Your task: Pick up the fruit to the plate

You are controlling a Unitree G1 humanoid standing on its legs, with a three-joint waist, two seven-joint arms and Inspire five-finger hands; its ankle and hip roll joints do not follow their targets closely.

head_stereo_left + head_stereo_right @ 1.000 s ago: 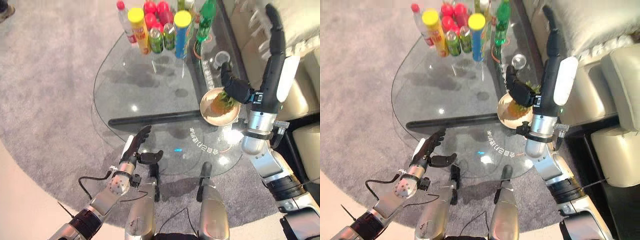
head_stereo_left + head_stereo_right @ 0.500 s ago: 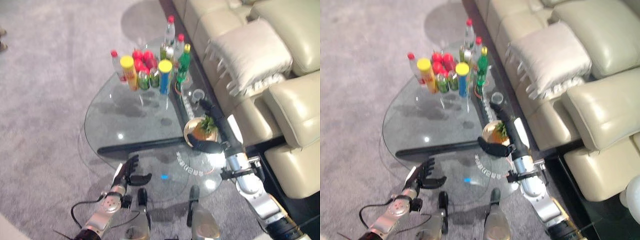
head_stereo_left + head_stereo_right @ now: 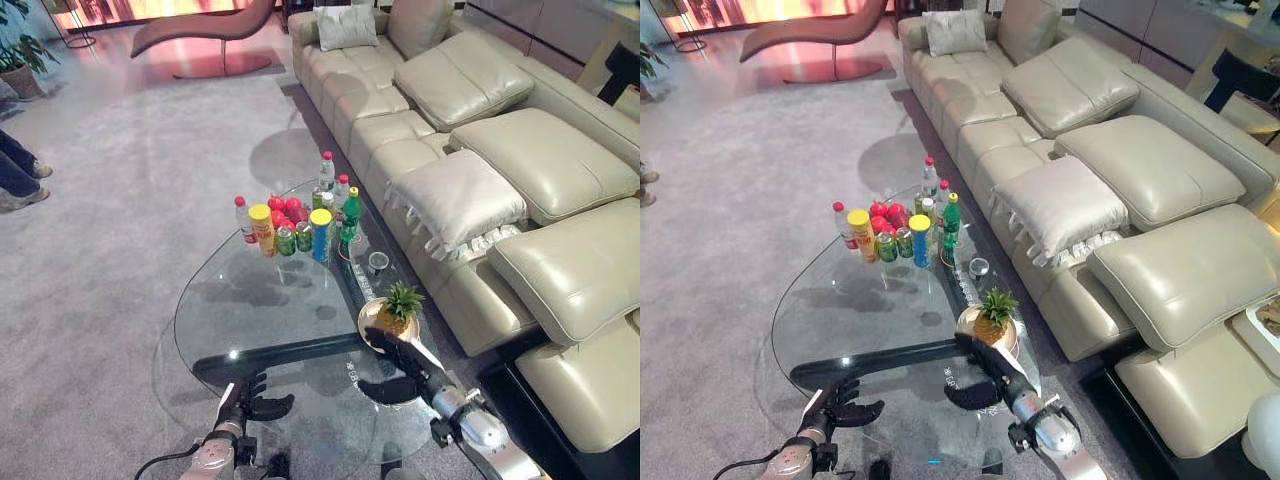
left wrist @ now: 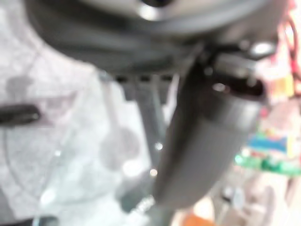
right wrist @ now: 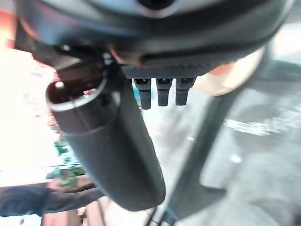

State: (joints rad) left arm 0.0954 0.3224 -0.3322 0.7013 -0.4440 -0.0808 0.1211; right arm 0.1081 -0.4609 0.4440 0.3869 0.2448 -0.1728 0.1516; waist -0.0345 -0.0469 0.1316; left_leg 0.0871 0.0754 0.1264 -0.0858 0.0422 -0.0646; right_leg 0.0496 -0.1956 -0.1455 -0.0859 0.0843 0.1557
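A small pineapple (image 3: 398, 306) with green leaves stands upright on a tan plate (image 3: 367, 321) at the right edge of the glass table (image 3: 260, 300). My right hand (image 3: 400, 362) hovers open just in front of the plate, fingers straight and pointing at it, thumb (image 5: 113, 150) spread to the side. It holds nothing. My left hand (image 3: 247, 397) hovers open over the table's near left edge, fingers relaxed, its thumb (image 4: 202, 155) out, far from the plate.
Several bottles and cans (image 3: 296, 228) with red round things among them crowd the table's far side. A glass cup (image 3: 378, 262) stands behind the plate. A cream sofa (image 3: 500, 170) with a fringed cushion (image 3: 455, 200) runs along the right. A person's shoes (image 3: 15, 175) show far left.
The camera has tilted up, so the scene looks farther off. My right hand has come down from upright beside the plate to flat in front of it. The pineapple stays on the plate.
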